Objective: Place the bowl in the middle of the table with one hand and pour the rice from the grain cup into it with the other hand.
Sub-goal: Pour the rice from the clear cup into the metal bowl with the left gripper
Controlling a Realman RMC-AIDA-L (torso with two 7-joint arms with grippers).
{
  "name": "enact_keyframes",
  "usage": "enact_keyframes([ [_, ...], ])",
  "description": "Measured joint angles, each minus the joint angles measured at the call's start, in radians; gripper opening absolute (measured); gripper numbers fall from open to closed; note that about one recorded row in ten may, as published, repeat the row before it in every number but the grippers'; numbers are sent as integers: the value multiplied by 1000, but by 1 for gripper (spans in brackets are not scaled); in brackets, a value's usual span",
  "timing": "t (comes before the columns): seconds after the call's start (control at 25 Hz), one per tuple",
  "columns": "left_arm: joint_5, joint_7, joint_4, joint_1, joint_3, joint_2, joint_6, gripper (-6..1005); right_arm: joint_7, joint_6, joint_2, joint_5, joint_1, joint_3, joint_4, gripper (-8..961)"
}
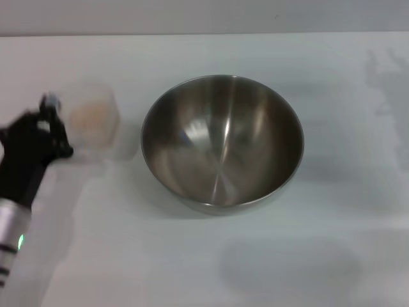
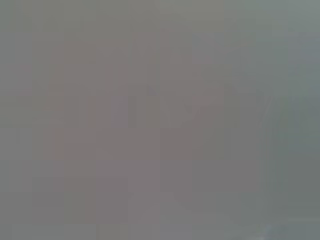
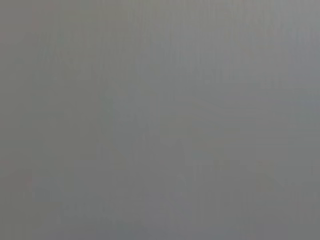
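With the left pincer (image 1: pixel 56 128) at the light, rigid grain cup (image 1: pixel 93 123), jaws closed, we grip its side.

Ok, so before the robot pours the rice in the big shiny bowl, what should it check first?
1. Bowl in the middle of the table: ok.
2. Bowl has no rice in it yet, ready to fill: ok.
3. Rice still inside the grain cup: ok.
4. Left gripper firmly holding the cup: ok, it is closed on the cup.
5. Cup over the bowl: not ok, it sits beside the bowl on the robot's left.
6. Right gripper out of the way: ok, not in the head view.
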Motion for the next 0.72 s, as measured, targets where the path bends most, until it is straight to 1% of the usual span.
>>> enact_keyframes([
  [0.04,0,39,0,-17,-6,0,17,28,0,0,0,0,0,0,0,438],
  [0.08,2,147,0,-60,-11,0,41,27,0,-4,0,0,0,-1,-2,439],
  [0.12,2,147,0,-60,-11,0,41,27,0,-4,0,0,0,-1,-2,440],
  [0.2,10,303,-7,-119,-4,0,54,27,0,-6,1,-1,2,-2,-4,441],
  [0.24,10,303,-7,-119,-4,0,54,28,0,-6,1,-1,2,-2,-4,442],
  [0.28,13,364,-13,-145,6,0,56,28,0,-6,1,-1,3,-2,-4,442],
  [0.36,17,470,-28,-176,27,0,58,28,0,-7,1,-1,4,-2,-4,444],
  [0.48,40,621,-43,-209,55,0,59,28,0,-7,1,-2,7,-2,-2,446],
  [0.52,77,737,-48,-225,66,0,59,27,0,-7,1,-2,7,-2,-2,446],
  [0.56,77,737,-48,-225,66,0,59,27,0,-7,1,-2,7,-2,-1,447],
  [0.6,95,786,-50,-229,69,0,59,27,0,-8,1,-2,8,-2,0,448],
  [0.64,119,837,-51,-232,71,0,59,27,0,-8,1,-2,8,-1,1,448],
  [0.68,174,939,-53,-238,71,0,59,27,0,-8,1,-2,9,-1,1,449],
  [0.72,174,939,-53,-238,71,0,59,27,0,-8,1,-3,9,-1,1,450],
])
